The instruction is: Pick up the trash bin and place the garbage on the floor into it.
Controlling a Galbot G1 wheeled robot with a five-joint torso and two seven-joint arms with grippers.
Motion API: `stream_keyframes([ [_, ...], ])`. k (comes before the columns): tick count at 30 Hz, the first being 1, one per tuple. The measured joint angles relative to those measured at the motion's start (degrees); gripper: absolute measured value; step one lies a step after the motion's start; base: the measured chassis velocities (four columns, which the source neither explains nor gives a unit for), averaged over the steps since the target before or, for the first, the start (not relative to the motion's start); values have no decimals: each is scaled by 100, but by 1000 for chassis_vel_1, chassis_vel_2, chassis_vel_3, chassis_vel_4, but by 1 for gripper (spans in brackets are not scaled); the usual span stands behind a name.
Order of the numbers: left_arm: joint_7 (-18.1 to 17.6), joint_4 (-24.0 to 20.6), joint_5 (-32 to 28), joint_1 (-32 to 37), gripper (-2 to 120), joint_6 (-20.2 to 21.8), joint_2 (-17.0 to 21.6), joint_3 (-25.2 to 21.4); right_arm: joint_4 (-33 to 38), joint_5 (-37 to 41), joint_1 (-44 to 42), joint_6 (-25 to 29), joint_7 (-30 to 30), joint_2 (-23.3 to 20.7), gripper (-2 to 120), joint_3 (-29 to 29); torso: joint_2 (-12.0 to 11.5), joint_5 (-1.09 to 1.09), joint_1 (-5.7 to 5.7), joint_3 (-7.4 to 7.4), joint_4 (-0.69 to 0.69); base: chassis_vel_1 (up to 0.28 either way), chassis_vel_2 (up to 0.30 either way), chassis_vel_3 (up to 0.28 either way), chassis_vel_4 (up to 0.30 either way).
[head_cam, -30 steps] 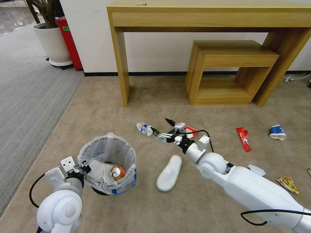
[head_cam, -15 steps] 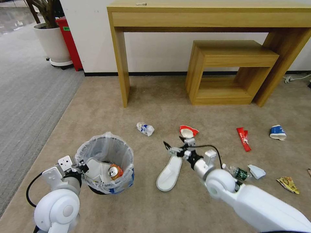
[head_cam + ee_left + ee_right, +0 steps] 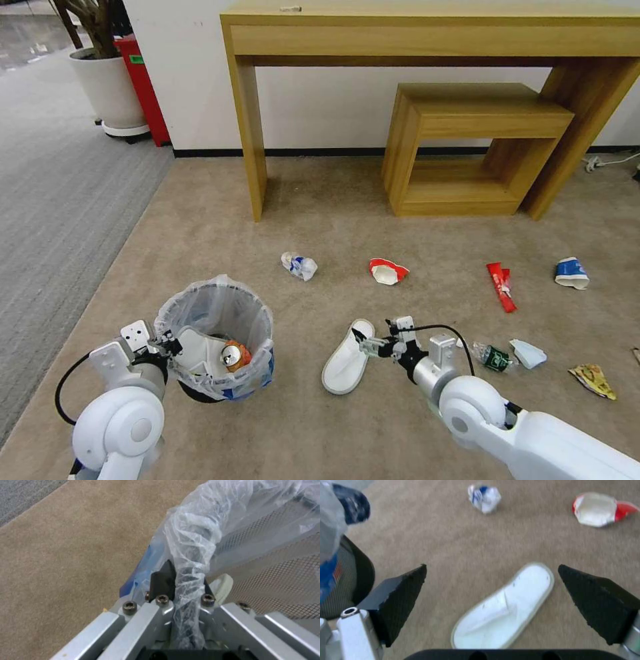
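Right claw (image 3: 368,343) retreated above slipper (image 3: 348,355), spread wide

White slipper (image 3: 349,356), red-white cup (image 3: 388,271), red wrapper (image 3: 501,285) at two o'clock, beige carpet (image 3: 220,220).

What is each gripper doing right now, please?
Left gripper: shut on the rim of the trash bin.
Right gripper: open, holding nothing, above the white slipper.
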Motion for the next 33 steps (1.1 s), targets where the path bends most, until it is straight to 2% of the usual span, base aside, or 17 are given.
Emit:
stream_keyframes([
  [15, -3, -1, 27, 42, 1, 0, -24, 3, 146, 297, -183, -183, 656, 399, 99, -182, 0, 0, 0, 0, 0, 0, 0, 0, 0],
  [22, -3, 12, 37, 46, 1, 0, -37, 3, 131, 340, -174, -178, 811, 576, 97, -297, 0, 0, 0, 1, 0, 0, 0, 0, 0],
  [33, -2, 92, 37, 4, 1, -1, -27, 8, 62, 548, -80, -156, 826, 605, 97, -382, 0, 0, 0, 1, 0, 0, 0, 0, 0],
])
